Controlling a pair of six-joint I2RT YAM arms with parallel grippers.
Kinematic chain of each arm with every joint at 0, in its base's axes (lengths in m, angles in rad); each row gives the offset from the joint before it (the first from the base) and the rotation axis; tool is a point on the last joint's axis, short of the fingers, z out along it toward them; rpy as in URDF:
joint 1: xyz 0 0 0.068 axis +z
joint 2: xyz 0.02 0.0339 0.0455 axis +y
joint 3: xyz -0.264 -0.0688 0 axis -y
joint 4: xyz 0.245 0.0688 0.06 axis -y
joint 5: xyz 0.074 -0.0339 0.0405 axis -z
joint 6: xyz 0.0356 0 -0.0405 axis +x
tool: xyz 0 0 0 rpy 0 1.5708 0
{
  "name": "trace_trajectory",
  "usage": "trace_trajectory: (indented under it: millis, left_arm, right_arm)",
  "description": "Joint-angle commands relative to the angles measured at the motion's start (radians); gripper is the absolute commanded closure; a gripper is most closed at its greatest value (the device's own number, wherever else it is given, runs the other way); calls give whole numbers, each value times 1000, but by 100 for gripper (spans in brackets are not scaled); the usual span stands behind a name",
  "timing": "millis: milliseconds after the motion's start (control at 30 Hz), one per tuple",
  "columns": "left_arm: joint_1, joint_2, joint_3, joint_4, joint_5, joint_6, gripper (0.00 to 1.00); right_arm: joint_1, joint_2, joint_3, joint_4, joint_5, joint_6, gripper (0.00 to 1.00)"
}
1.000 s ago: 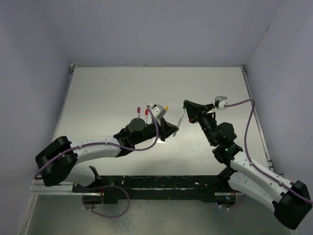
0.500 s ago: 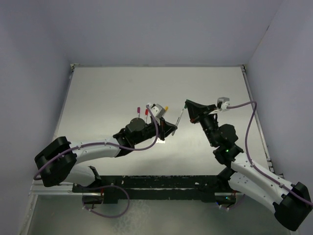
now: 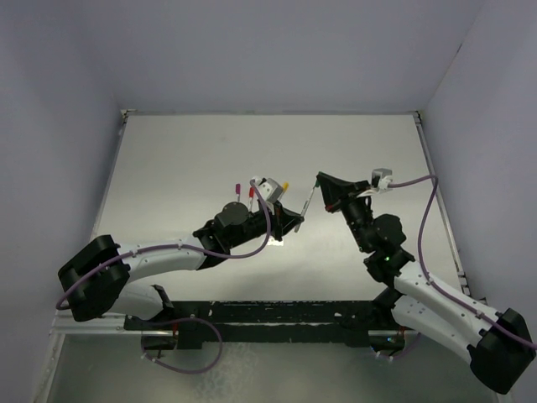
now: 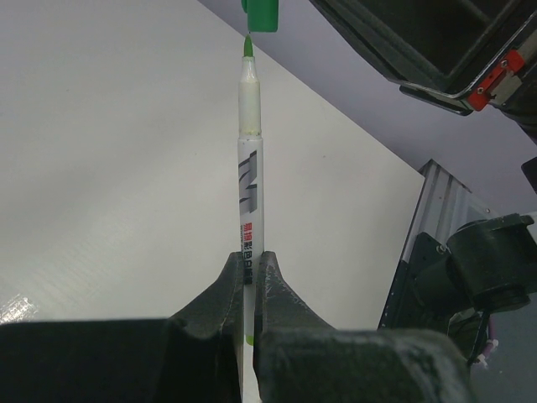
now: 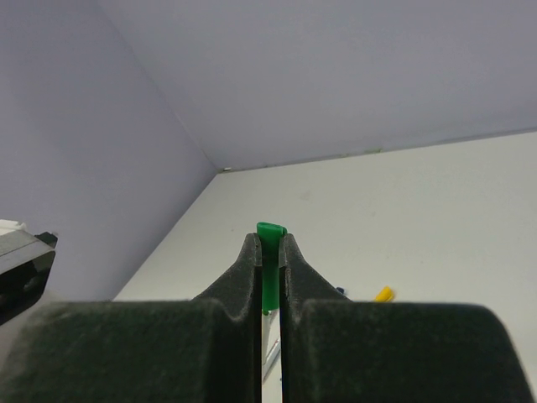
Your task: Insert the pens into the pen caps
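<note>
while left jaws clamp a pen [image 4: 250, 168], right jaws clamp the green cap [image 5: 269, 252].

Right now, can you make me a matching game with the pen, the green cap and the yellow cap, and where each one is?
Things:
1. pen
2. green cap
3. yellow cap

Places:
A. lying on the table
B. pinched in the right gripper
C. pinched in the left gripper

Pairs: 1-C, 2-B, 3-A
</note>
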Motion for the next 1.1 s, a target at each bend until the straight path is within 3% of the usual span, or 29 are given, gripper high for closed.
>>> trace_trajectory:
  millis: [0, 1067]
  left_arm:
    - [-8, -20, 31, 33, 6, 10, 100]
    - [-8, -26, 27, 68, -54, 5, 100]
  right_arm:
    - [-3, 9, -1, 87, 31, 10, 100]
    - [-2, 56, -40, 91, -63, 115, 100]
